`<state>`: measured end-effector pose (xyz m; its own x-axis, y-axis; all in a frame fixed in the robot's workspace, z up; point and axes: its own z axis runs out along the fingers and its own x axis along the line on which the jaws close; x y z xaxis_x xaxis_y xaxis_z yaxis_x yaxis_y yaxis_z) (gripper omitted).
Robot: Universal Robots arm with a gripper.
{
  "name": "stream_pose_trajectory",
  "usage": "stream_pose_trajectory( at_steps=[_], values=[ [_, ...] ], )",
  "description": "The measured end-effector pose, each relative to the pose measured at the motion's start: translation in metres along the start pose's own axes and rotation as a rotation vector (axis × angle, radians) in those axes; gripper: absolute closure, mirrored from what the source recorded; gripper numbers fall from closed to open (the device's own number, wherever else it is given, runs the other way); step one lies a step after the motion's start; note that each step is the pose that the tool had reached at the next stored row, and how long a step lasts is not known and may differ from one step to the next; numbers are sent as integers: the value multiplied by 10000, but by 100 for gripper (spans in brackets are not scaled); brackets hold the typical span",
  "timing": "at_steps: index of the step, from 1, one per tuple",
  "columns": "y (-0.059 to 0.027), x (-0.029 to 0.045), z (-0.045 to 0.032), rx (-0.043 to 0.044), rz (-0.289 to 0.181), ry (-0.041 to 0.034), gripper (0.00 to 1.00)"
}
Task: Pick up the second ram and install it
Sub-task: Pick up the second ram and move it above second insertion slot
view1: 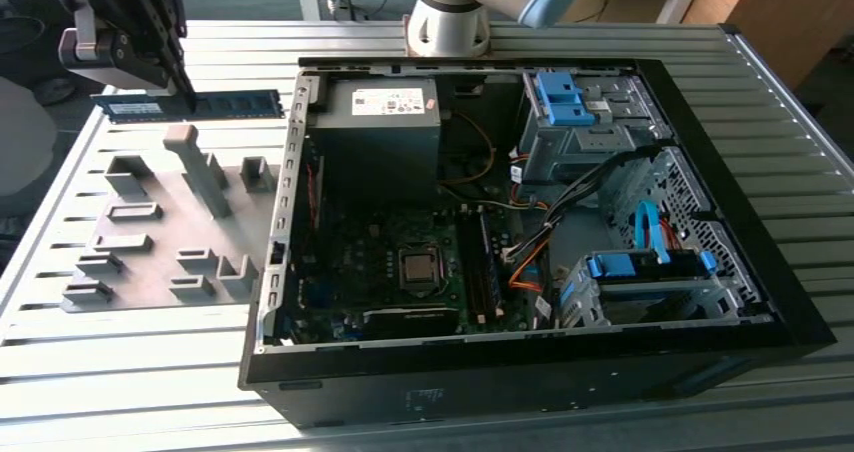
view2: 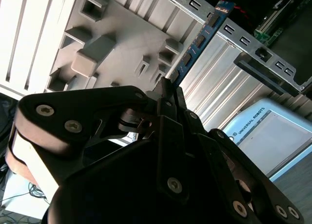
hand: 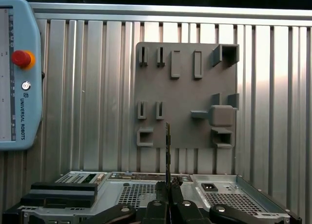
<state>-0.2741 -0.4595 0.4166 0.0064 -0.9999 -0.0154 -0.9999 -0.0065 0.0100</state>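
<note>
Blue second ram (view1: 234, 103) | clamped in gripper (view1: 180, 98) | near grey holder plate (view1: 247, 222)

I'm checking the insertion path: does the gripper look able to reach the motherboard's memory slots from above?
Probably yes: the case lies open and the memory slots show uncovered, though cables lie close beside them. The gripper holds the second ram.

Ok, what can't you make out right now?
Exterior view: the motherboard slots are too small to tell whether latches stand open.
Second wrist view: the pincer hides the gripped end of the second ram.
First wrist view: the second ram is edge-on, so chips and label are unseen.
Exterior view: the picture's top edge cuts off the pincer's upper body.
</note>
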Motion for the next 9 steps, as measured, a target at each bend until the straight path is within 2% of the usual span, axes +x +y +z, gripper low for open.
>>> stream_pose_trajectory(
  at_steps=[9],
  values=[
    [-82,1,1,1,0,-1,86]
  ],
)
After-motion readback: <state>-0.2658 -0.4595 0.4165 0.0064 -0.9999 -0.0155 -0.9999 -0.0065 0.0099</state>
